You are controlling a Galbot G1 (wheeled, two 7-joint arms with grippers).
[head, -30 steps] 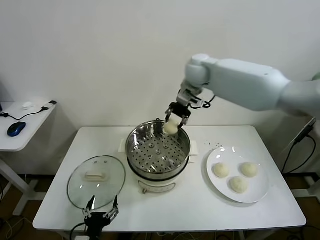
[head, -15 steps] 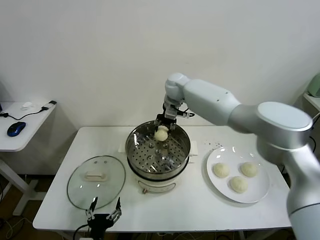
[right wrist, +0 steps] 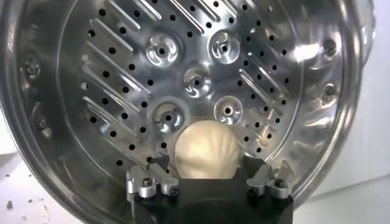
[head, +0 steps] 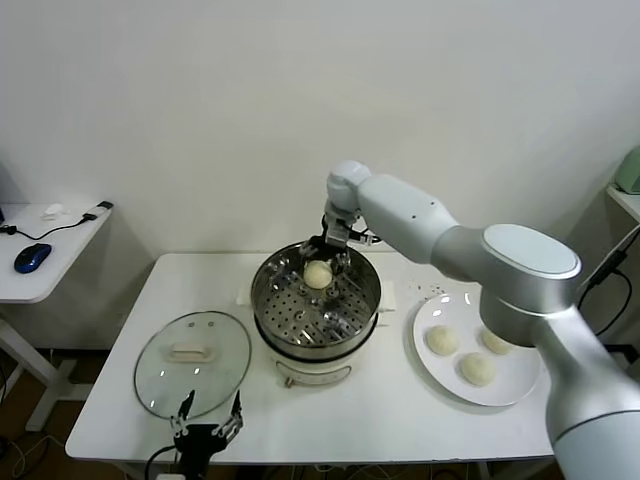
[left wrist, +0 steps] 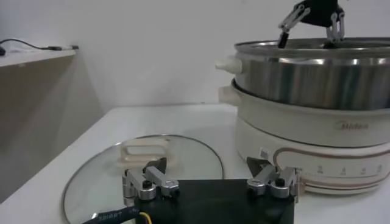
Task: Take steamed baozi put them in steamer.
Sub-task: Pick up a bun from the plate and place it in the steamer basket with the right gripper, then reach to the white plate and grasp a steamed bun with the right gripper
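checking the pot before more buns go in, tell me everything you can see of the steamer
The steamer is a round shiny stainless-steel pot on a white electric base with side handles, upright mid-table, lid off. Its perforated tray has holes, slots and raised studs. One cream baozi sits at the tray's far side, between the spread fingers of the right gripper. The glass lid lies flat on the table to its left; a white plate stands to its right.

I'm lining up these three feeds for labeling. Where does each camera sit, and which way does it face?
Head: looks forward and down at the table; right arm reaches over the steamer.
Left wrist: low by the glass lid, facing the steamer's side; left gripper jaws open.
Right wrist: above the steamer, looking in; right gripper straddles a baozi.
All show the steamer.
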